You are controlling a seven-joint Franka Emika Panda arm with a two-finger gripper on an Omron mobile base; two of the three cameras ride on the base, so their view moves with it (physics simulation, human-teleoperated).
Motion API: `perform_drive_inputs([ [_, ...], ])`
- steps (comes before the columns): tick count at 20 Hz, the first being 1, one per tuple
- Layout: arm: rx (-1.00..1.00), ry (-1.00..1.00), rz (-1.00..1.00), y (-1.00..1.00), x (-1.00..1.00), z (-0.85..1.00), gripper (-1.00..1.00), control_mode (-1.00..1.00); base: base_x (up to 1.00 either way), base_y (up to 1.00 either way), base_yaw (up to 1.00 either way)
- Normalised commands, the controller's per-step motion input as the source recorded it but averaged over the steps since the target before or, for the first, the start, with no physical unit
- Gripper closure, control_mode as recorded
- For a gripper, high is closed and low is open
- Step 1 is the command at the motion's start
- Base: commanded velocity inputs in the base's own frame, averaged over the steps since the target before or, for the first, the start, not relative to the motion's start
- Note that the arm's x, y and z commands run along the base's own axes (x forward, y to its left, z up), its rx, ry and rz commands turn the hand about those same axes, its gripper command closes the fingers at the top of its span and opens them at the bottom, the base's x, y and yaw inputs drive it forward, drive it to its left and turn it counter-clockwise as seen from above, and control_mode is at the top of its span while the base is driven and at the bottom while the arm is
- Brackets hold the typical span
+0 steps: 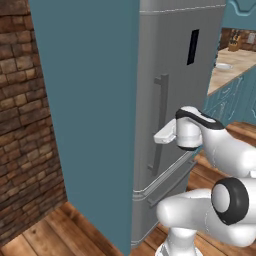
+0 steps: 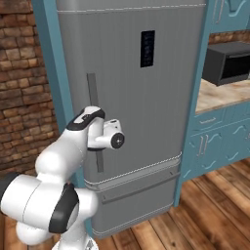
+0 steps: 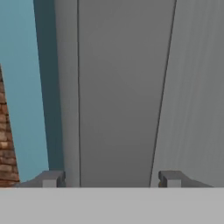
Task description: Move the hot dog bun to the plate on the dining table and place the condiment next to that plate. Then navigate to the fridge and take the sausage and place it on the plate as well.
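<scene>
Hand view: gripper [image 3: 111,179] spread astride the handle [image 3: 118,96], fridge [image 2: 146,122] door unopened, sausage not fetched yet.

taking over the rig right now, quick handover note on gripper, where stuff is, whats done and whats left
Gripper: jaws apart, one fingertip on each side of the fridge's vertical door handle, not clamped on it. Nothing is held.

Things: the fridge is right in front of the base with its door shut, so the sausage can't be seen. The bun, plate, condiment and dining table are out of frame here, so I can't confirm that part.

Done: base is parked at the fridge and the hand is lined up on the handle.

Left: close on the handle, pull the door open, take the sausage, carry it to the plate.
</scene>
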Motion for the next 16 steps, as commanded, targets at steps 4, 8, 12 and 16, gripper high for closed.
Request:
perform_drive_inputs([
  [4,0.0,0.02,0.0,0.13,0.12,-0.07,1.0,-1.0,0.0,0.0,0.0],
  [8,-0.01,0.04,0.0,0.01,0.0,0.0,1.0,-1.0,0.0,0.0,0.0],
  [12,0.0,0.0,-0.03,-0.35,-0.09,0.0,1.0,-1.0,0.0,0.0,0.0],
  [16,0.06,0.0,-0.12,-0.92,-0.38,0.01,1.0,-1.0,0.0,0.0,0.0],
])
